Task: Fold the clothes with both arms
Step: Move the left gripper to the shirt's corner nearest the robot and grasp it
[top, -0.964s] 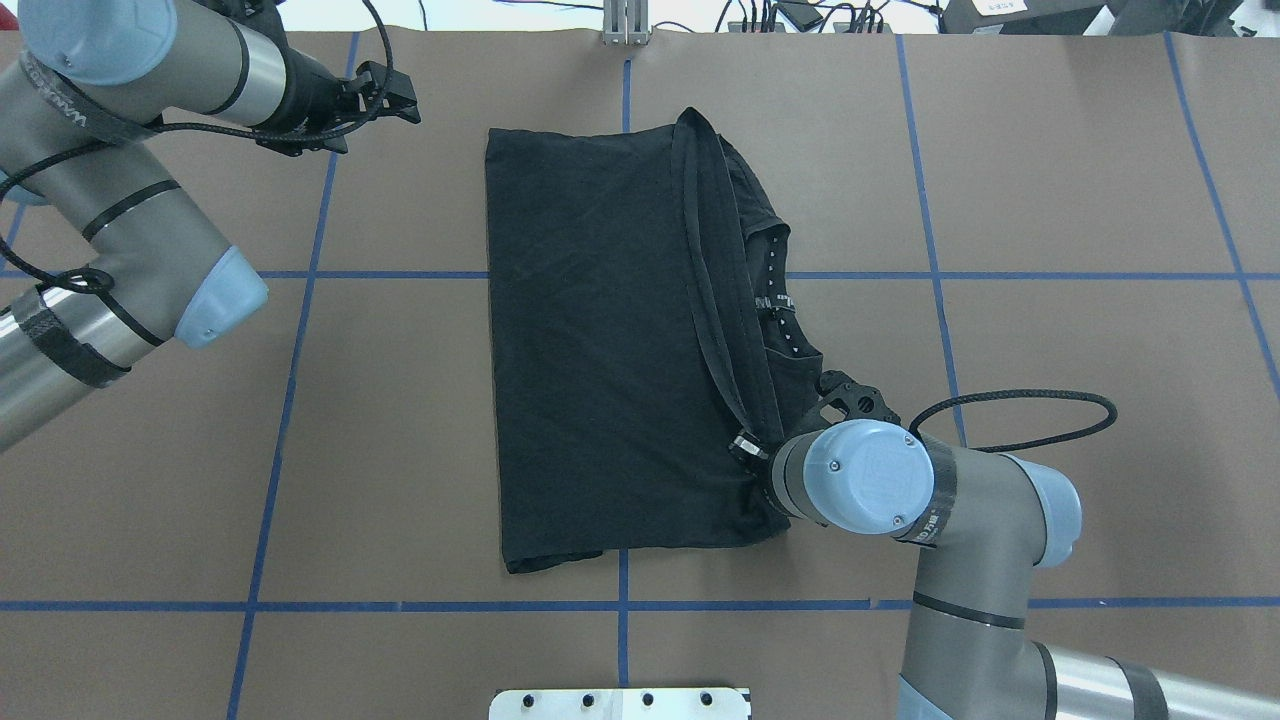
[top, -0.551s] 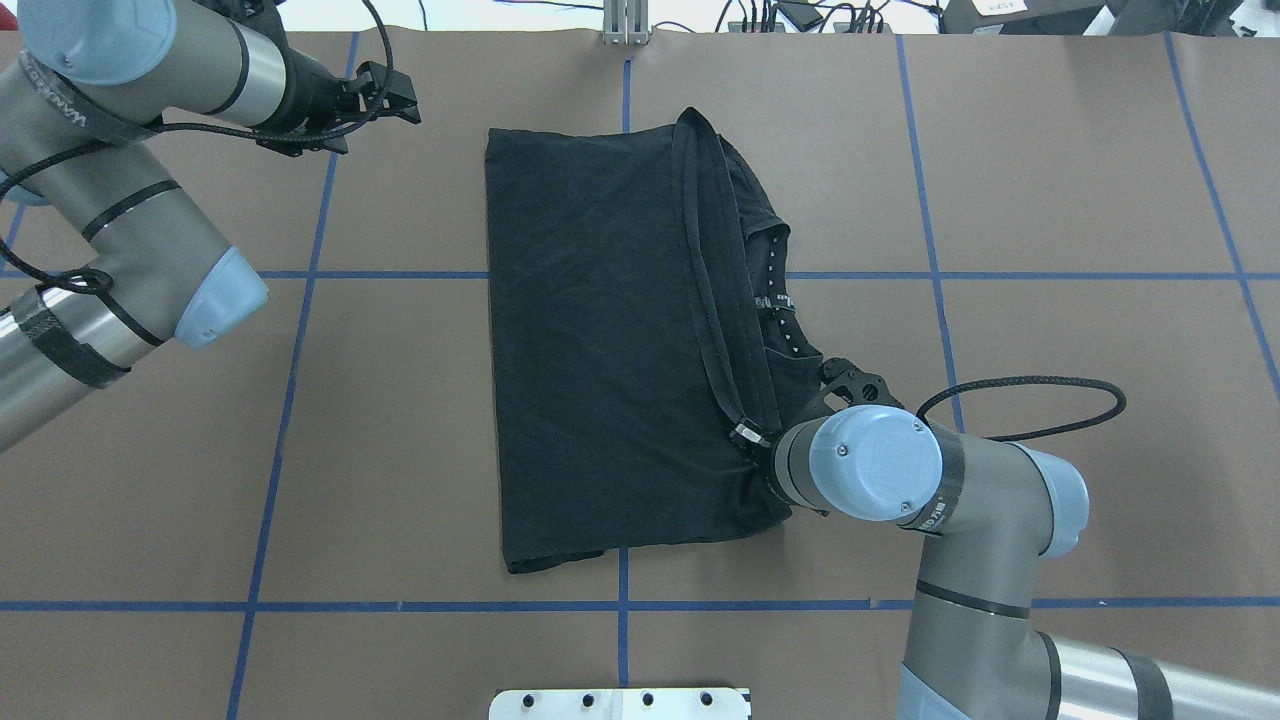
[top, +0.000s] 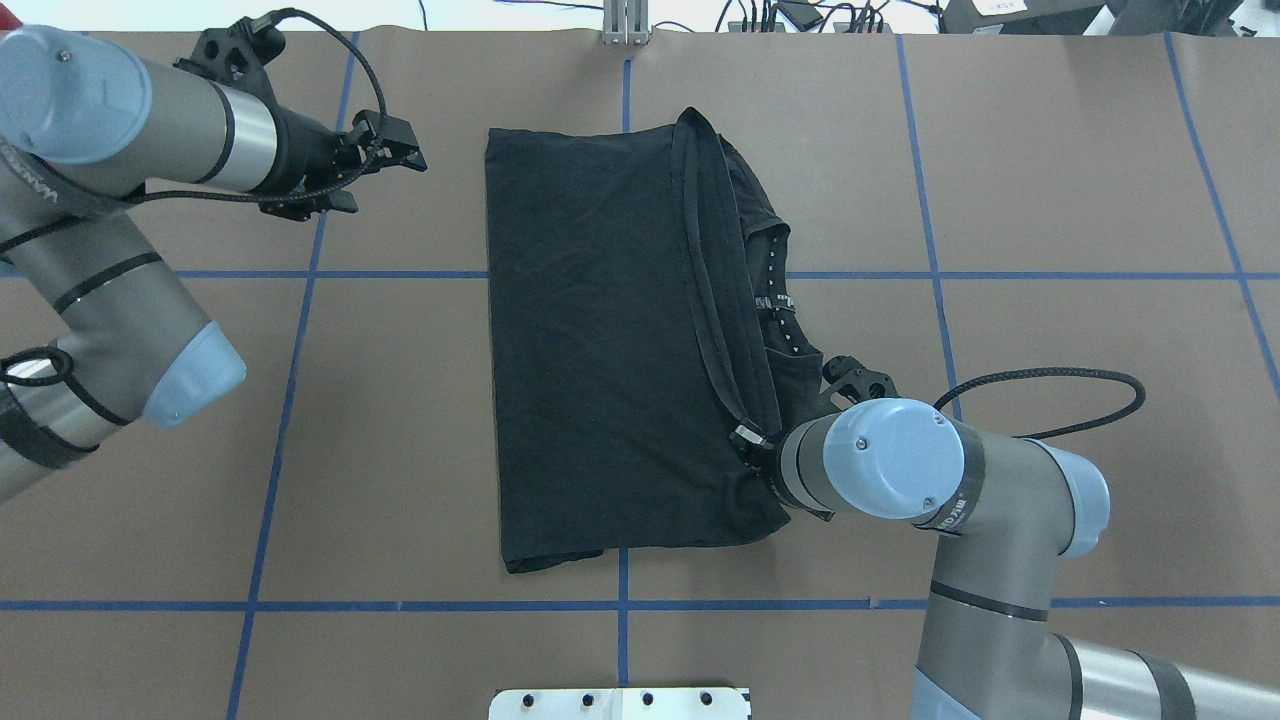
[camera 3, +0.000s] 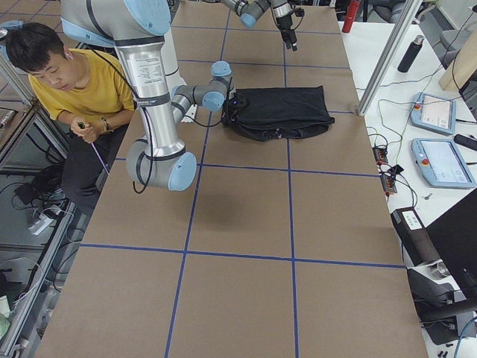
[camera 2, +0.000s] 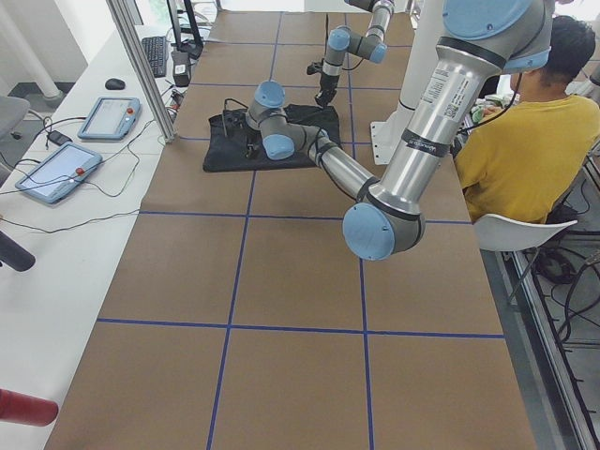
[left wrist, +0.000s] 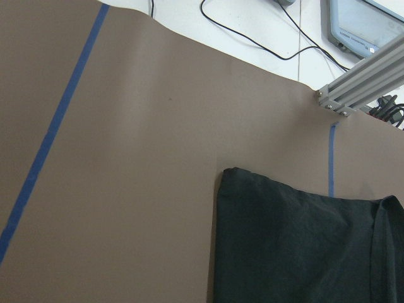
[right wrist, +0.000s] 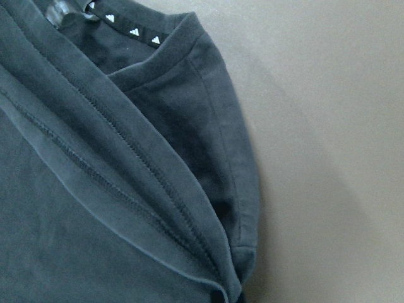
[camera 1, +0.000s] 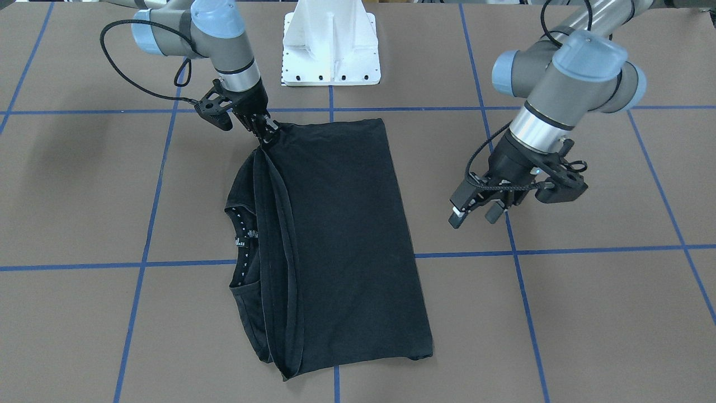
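T-shirt (top: 590, 340): folded lengthwise, plain black side up, lying flat on the middle of the table (top: 1050, 200).
Right gripper (camera 1: 267, 132): we see it pinching the hem at the shirt's robot-side corner. Overhead, the wrist half hides this.
Left gripper (camera 1: 474, 218): fingers spread, holding nothing, well apart from the shirt.
Right wrist view: collar (right wrist: 132, 31) with white triangles, no fingers in view.

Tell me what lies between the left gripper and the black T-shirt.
Only bare brown table cover lies between the left gripper and the T-shirt. The overhead view shows this, and the front-facing view agrees.
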Robot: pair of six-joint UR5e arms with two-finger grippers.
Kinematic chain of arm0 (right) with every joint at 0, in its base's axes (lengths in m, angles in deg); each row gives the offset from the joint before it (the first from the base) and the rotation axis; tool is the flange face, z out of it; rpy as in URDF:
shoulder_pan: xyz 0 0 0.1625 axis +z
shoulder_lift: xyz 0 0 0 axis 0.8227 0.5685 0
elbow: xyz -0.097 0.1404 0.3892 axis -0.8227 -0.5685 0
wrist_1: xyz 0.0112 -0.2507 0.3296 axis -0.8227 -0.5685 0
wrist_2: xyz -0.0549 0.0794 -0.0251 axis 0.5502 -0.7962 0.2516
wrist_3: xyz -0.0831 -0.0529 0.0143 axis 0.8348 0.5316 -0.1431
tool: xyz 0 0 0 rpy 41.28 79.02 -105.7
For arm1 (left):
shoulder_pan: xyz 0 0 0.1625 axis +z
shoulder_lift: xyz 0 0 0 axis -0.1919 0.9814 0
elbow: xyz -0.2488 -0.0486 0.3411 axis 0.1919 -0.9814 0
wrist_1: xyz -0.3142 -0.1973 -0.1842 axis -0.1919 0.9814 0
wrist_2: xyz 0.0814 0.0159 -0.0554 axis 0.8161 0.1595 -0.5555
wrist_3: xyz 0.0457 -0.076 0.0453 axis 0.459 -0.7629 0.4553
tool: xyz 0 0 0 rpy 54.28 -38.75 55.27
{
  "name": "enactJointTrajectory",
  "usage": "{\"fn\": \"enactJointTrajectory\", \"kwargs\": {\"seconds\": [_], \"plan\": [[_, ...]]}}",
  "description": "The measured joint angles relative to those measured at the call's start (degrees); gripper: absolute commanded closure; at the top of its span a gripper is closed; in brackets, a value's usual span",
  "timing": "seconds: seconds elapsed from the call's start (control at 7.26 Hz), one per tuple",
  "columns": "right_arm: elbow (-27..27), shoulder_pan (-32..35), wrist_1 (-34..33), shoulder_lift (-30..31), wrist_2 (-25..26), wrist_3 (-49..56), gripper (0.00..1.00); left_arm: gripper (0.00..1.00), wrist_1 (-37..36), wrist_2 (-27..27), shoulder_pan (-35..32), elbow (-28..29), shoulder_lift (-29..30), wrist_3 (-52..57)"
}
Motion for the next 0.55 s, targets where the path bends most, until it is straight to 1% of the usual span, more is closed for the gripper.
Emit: {"fn": "enactJointTrajectory", "kwargs": {"seconds": [0.14,0.28,0.41,0.55], "plan": [[0.4,0.0,0.0,0.2,-0.6,-0.1,1.00,0.00,0.0,4.3,5.8,-4.1,-1.8,-7.9],[0.9,0.0,-0.1,0.6,-1.0,-0.1,1.00,0.01,-0.1,9.7,12.2,-6.9,-3.5,-15.0],[1.8,0.0,-0.1,1.2,-1.3,-0.1,1.00,0.01,-0.2,15.4,18.8,-8.3,-5.1,-20.2],[2.6,0.0,0.0,1.9,-1.6,0.0,1.00,0.03,-0.5,19.0,24.0,-8.8,-6.6,-23.5]]}}
